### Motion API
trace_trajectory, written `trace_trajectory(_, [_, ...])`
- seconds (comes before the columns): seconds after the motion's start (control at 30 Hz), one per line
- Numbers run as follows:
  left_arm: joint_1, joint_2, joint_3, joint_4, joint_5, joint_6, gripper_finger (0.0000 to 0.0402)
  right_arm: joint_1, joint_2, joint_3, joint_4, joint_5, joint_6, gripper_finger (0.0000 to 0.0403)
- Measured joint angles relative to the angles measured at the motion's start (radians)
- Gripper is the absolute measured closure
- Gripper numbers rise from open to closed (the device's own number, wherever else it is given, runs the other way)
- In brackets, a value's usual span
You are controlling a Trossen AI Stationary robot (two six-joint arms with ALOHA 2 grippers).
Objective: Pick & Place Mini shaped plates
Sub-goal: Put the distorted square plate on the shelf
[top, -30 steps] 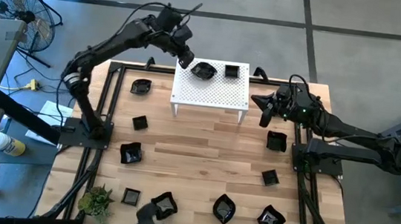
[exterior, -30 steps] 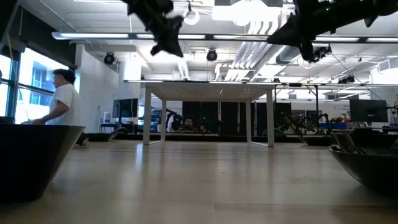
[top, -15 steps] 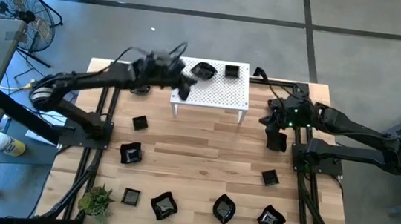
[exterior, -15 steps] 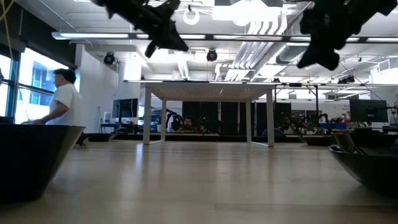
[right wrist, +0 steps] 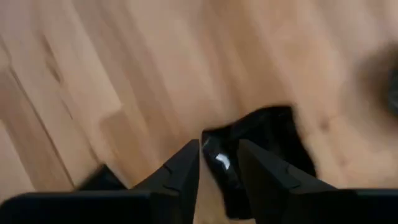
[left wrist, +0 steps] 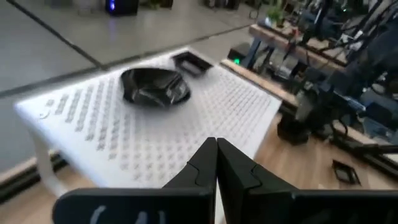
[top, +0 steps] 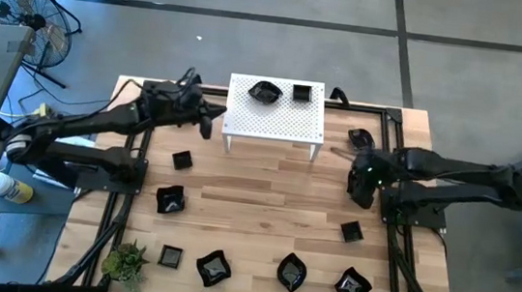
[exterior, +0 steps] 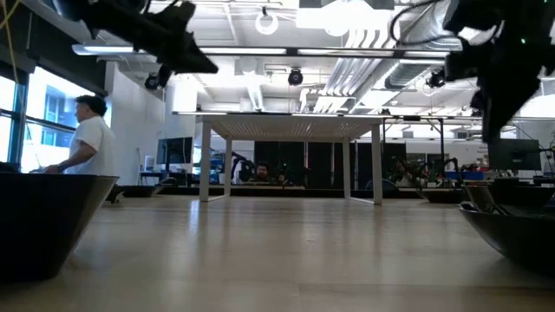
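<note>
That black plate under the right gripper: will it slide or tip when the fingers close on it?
The plate looks glossy and rigid, so it may slip between the right gripper fingers, which are slightly apart above it. It sits low and flat on the smooth wooden table, so a nudge would more likely slide it than tip it. It probably is light for its size.

Glossy black mini shaped plates (top: 214, 268) scattered across the table (two on the rack)

We see two dark jointed arms; the left gripper (left wrist: 216, 163) has tapered black fingers, the right gripper (right wrist: 217, 165) likewise
</note>
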Motion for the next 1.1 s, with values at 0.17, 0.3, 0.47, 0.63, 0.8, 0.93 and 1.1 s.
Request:
trace_trajectory(0.17, [0.059, -0.037, -0.034, -0.008, 0.082, 0.009, 0.0401, 0.079, 0.097, -0.041, 0.015, 0.008, 0.075, 0.0289])
trace_trajectory(0.3, [0.070, -0.036, -0.039, -0.023, 0.102, 0.026, 0.0401, 0.113, 0.166, -0.045, 0.019, 0.080, 0.149, 0.0289])
trace_trajectory(0.47, [0.067, -0.035, -0.038, -0.020, 0.113, 0.049, 0.0401, 0.135, 0.257, -0.045, 0.029, 0.091, 0.158, 0.0289])
trace_trajectory(0.63, [0.067, -0.035, -0.038, -0.020, 0.123, 0.063, 0.0401, 0.135, 0.333, -0.045, 0.076, 0.092, 0.155, 0.0289])
trace_trajectory(0.8, [0.067, -0.035, -0.038, -0.027, 0.123, 0.076, 0.0401, 0.133, 0.392, -0.048, 0.113, 0.093, 0.151, 0.0292])
trace_trajectory(0.93, [0.067, -0.035, -0.038, -0.041, 0.126, 0.076, 0.0401, 0.133, 0.425, -0.083, 0.167, 0.091, 0.170, 0.0313])
trace_trajectory(1.1, [0.067, -0.035, -0.038, -0.042, 0.127, 0.076, 0.0401, 0.133, 0.437, -0.111, 0.182, 0.078, 0.221, 0.0355])
